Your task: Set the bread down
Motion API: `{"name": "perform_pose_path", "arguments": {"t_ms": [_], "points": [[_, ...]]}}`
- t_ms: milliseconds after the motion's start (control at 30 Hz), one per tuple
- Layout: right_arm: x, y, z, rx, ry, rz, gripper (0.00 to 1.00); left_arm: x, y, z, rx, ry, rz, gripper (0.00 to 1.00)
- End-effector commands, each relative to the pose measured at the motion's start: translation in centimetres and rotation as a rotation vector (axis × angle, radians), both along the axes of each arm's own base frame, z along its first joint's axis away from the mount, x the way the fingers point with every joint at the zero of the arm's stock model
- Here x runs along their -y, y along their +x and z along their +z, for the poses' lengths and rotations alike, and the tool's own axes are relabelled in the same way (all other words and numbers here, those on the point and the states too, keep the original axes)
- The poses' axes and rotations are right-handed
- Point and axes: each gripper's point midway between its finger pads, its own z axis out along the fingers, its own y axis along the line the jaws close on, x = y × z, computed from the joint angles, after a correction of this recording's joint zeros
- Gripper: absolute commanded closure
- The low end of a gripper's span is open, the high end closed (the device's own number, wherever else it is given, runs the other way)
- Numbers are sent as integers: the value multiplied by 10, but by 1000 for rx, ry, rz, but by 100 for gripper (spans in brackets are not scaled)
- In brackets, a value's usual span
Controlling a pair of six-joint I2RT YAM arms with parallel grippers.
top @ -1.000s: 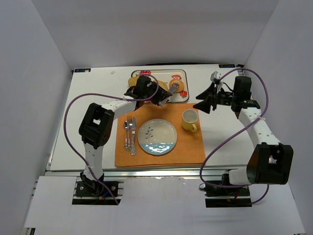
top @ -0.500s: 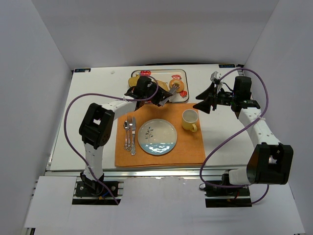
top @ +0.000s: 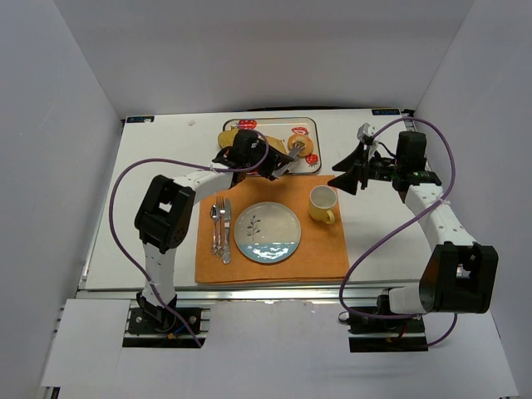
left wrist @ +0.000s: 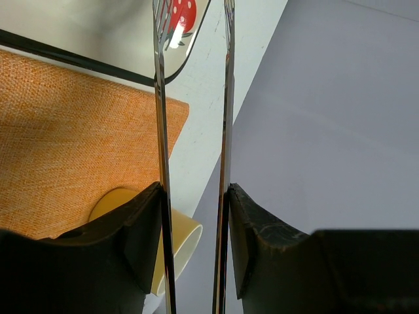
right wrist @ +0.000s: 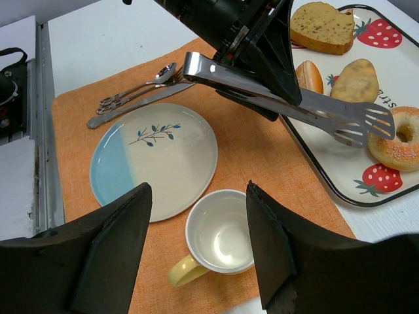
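A: Anything diff vs a sec ago?
B: Barely. From the top cam, the left end effector [top: 273, 163] sits in the same spot. The tongs [right wrist: 288, 98] are still aimed at the bread [right wrist: 399, 140]. The right side hasn't shifted either, as far as can be seen.
A: Where's the bread?
B: Flat on the tray [right wrist: 327, 184], at its right end, next to a printed strawberry. Not lifted. The tongs' slotted tips lie right at its edge. Touching or just off, can't tell.
A: End effectors?
B: Left one is clamped on the tongs' handles, and both blades run out between its fingers w/ a gap between them. The right end effector [right wrist: 196, 190] is spread w/ nothing in it, hanging over the cup [right wrist: 219, 235].
A: So, for the task?
B: Prob. mid-grab, w/ no pinch on the bread yet, so no real progress this past sec. The plate [right wrist: 157, 157] on the mat [right wrist: 262, 150] has nothing on it. Likely the target, tho that's a guess. Next the blades need to straddle the ring & squeeze.
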Motion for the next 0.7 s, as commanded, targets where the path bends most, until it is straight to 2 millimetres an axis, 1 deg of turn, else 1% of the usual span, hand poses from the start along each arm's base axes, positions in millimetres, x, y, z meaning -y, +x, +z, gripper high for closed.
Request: {"name": "perform_pose_path", "arguments": {"t_ms": [0,33,67,100,367,533,667], "points": [[-1,-5,9,44,12,23,35,3,0,13,19,-22,10,47],[1,-4,10,44,12,18,35,2,-1,13,15,-21,11,47],[8,-1,9,43,12,-3,35,2,-1,13,16,-22,11,47],[9,0,9,43,12,-5,35,2,-1,13,17,-19,13,47],[8,0,11,48,12,-2,35,1,-2,7,-4,-22,19,47],[8,1,11,45,14,-3,35,3,1,9,2,-25,22,47],[8,1,12,49,14,-3,35,5,5,2,-13,-31,30,47]]}}
